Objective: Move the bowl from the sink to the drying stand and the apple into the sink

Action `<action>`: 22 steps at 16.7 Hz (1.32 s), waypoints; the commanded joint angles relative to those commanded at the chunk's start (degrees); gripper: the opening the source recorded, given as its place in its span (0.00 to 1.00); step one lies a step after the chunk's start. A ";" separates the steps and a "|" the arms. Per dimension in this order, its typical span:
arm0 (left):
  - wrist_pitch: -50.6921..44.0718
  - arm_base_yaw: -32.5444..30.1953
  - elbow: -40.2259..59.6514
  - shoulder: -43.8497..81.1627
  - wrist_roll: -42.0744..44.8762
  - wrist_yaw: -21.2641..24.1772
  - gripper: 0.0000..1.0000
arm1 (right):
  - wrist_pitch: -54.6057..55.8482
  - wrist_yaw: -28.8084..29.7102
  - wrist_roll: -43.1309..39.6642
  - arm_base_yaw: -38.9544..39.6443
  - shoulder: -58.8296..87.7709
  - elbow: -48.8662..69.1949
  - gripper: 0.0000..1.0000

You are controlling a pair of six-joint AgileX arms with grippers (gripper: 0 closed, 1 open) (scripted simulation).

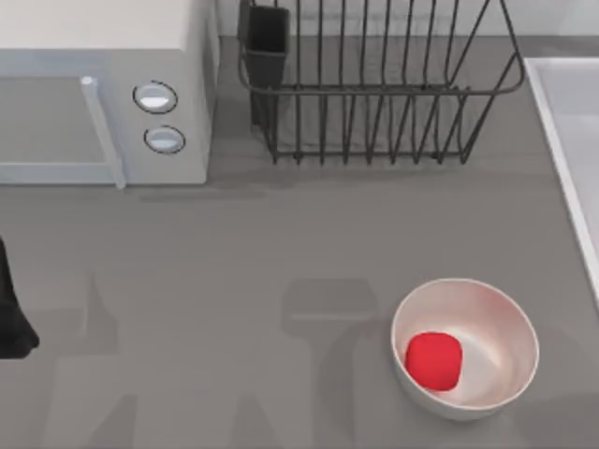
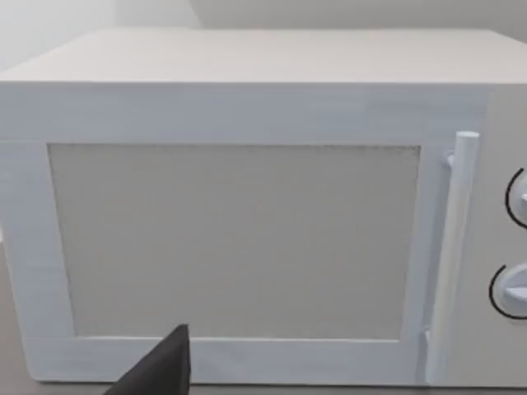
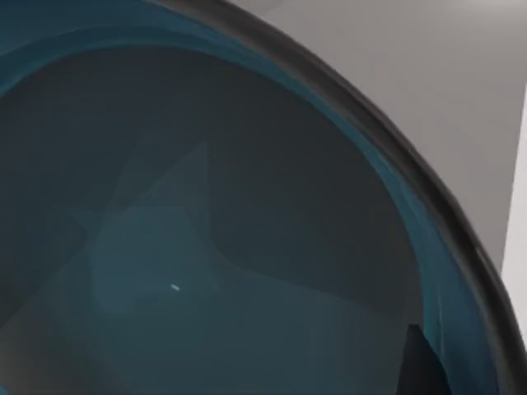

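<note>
The apple (image 1: 433, 360) rests inside the white bowl (image 1: 496, 318) on the table (image 1: 234, 281), at 5 o'clock in the top view. The drying stand (image 1: 374, 84) stands at 12 o'clock, the sink (image 1: 571, 140) at 3 o'clock, the microwave (image 1: 103, 94) at 10 o'clock. The bowl (image 3: 206, 247) sits close under the right wrist camera. Left arm (image 1: 11, 309) is parked at 9 o'clock. Jaw state: cannot tell for either gripper.

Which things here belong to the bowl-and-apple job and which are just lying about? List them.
Part of the job:
- apple, lying in the white bowl
- drying stand, at the table's back
- sink, at the right edge
- teal bowl, close under the right wrist camera

Just lying about:
- white bowl
- microwave, back left
</note>
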 joint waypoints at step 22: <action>0.00 0.00 0.00 0.00 0.00 0.00 1.00 | 56.30 31.53 31.47 59.15 7.15 0.95 0.00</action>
